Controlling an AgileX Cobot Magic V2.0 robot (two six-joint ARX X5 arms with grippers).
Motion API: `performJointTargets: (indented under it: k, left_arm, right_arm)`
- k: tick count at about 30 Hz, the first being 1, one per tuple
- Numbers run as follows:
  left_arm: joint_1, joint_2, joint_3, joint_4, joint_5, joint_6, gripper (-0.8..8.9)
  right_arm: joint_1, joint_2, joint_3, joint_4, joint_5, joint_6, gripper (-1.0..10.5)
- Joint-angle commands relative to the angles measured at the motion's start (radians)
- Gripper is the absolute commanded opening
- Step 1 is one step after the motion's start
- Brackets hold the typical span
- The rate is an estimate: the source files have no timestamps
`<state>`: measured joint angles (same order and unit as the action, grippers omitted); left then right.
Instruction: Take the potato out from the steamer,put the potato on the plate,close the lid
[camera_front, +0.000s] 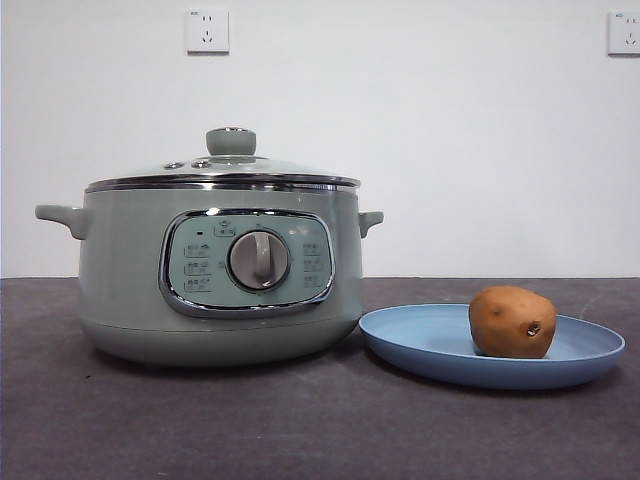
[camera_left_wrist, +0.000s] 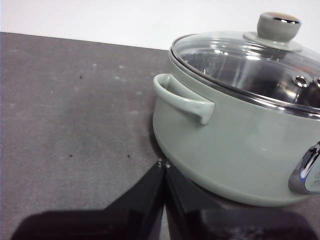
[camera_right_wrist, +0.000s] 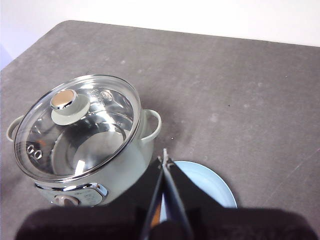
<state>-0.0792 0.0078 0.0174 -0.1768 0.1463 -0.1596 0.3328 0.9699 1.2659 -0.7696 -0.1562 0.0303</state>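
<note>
The pale-green steamer (camera_front: 220, 275) stands on the table with the glass lid (camera_front: 225, 168) seated on it, knob on top. The brown-orange potato (camera_front: 512, 322) lies on the light-blue plate (camera_front: 420, 340) to the steamer's right. My left gripper (camera_left_wrist: 163, 165) is shut and empty, low beside the steamer (camera_left_wrist: 235, 145) near its side handle; the lid (camera_left_wrist: 250, 62) shows there too. My right gripper (camera_right_wrist: 164, 159) is shut and empty, high above the gap between the steamer (camera_right_wrist: 100, 170) and the plate (camera_right_wrist: 210, 185). The lid (camera_right_wrist: 80, 125) shows closed; the potato is hidden there behind my jaws.
The dark grey table (camera_front: 100, 420) reaches to a white wall with two power sockets (camera_front: 207, 30). Bare table lies left of the steamer (camera_left_wrist: 75, 115) and behind it (camera_right_wrist: 225, 85).
</note>
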Motion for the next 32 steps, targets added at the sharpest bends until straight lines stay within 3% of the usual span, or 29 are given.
performJointTargets:
  k: [1,29,32]
  left_arm:
    - [0.003,-0.005,-0.013,-0.004,-0.011,-0.007,-0.04]
    - [0.003,-0.004,-0.013,0.000,-0.013,-0.005,-0.04]
    - [0.003,-0.004,-0.013,0.000,-0.013,-0.005,-0.04]
  right_arm:
    - [0.002,-0.003,0.004,0.004,0.002,0.006,0.0]
    - [0.002,-0.006,0.004,-0.004,0.003,0.006,0.0]
    - [-0.012,-0.016,0.004,0.001,0.056,-0.032,0.0]
